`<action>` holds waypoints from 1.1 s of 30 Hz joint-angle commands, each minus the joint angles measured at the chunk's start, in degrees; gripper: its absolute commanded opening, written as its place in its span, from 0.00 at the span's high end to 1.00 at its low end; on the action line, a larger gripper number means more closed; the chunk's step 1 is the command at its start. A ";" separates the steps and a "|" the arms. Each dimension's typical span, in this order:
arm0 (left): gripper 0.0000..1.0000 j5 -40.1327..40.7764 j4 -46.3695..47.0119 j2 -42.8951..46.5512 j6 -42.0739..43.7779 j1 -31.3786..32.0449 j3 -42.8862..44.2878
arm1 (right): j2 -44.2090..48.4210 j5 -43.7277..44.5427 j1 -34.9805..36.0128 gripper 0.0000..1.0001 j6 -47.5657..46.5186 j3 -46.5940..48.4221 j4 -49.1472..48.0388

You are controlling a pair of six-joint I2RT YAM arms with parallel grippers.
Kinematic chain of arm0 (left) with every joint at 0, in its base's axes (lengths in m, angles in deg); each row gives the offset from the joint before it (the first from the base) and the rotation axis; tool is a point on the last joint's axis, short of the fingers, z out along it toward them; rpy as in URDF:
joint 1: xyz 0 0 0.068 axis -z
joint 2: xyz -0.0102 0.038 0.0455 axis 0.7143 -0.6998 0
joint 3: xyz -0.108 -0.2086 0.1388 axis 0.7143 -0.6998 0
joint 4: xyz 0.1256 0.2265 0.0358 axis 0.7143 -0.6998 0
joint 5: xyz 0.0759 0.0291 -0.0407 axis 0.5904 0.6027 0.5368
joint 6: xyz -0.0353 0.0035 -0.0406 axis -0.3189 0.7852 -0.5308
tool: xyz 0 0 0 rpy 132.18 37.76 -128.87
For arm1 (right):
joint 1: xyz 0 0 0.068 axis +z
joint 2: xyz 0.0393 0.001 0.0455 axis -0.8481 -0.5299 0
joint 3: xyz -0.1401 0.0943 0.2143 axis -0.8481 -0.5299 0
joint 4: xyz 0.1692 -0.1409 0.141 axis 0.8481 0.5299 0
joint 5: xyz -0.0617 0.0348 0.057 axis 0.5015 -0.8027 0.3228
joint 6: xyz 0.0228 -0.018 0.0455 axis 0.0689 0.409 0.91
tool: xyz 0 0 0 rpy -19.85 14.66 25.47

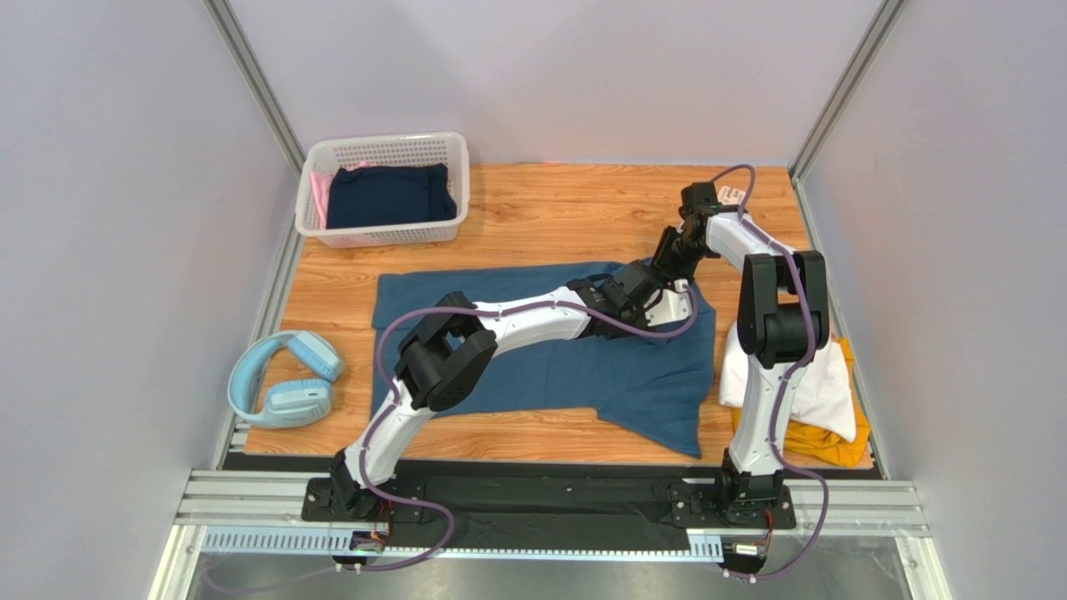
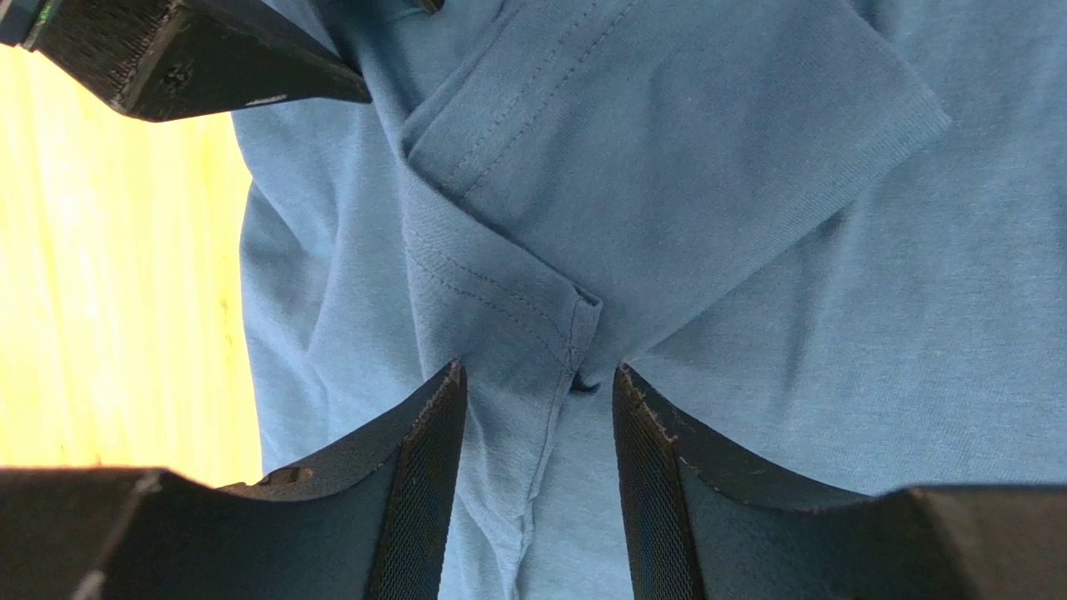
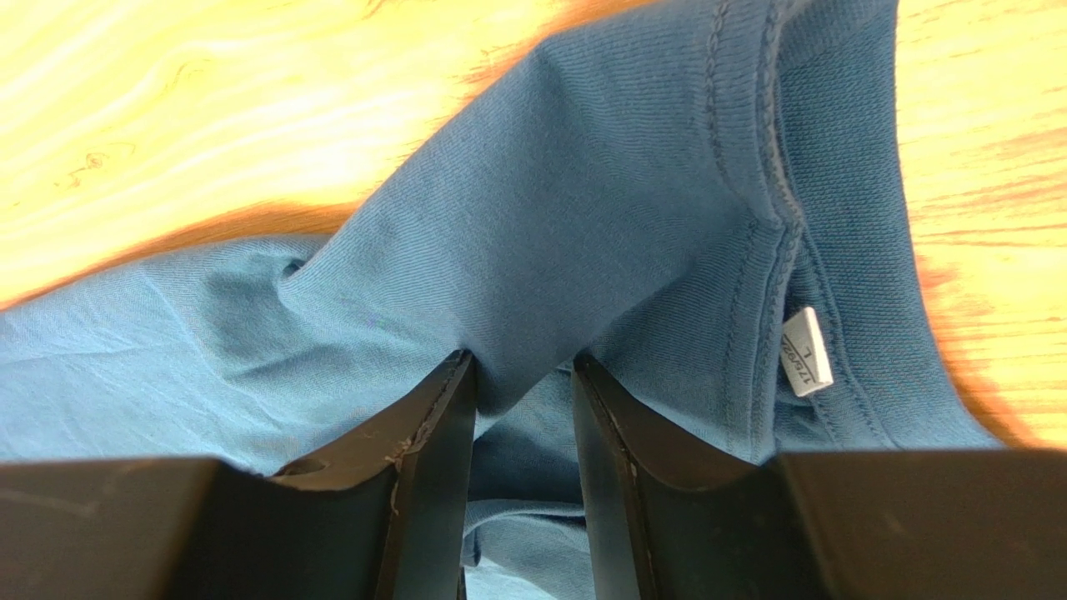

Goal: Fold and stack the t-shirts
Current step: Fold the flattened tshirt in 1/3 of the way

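A large teal-blue t-shirt (image 1: 551, 369) lies spread across the middle of the wooden table. My left gripper (image 1: 639, 290) is at its far right part. In the left wrist view the gripper (image 2: 539, 375) is open and straddles a seam ridge of the shirt (image 2: 701, 163) beside a sleeve hem. My right gripper (image 1: 674, 260) is just beyond it. In the right wrist view it (image 3: 524, 360) is closing on a tented bunch of the shirt (image 3: 601, 188) near the collar and its white size label (image 3: 808, 353). A folded white tee (image 1: 820, 381) lies on a mustard-yellow tee (image 1: 827, 444) at the right edge.
A white lattice basket (image 1: 376, 231) at the back left holds a navy garment (image 1: 391, 194). Pale-blue headphones (image 1: 286, 379) lie at the left edge. Grey walls and metal posts close in the table. A finger of the other gripper (image 2: 188, 56) shows in the left wrist view.
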 commanded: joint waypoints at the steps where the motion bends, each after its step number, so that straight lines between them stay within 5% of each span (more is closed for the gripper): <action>1: 0.47 -0.16 -0.32 1.54 1.25 0.10 2.48 | -1.74 0.30 0.36 0.61 0.29 -2.18 -1.42; 16: 0.49 -0.16 -2.86 -2.76 1.25 -1.31 7.93 | -1.39 0.04 0.28 0.64 0.20 -2.27 -1.68; 33: 0.48 -1.39 -0.86 3.38 -1.29 -1.05 0.91 | -1.74 0.04 0.01 0.64 0.29 -2.10 -1.59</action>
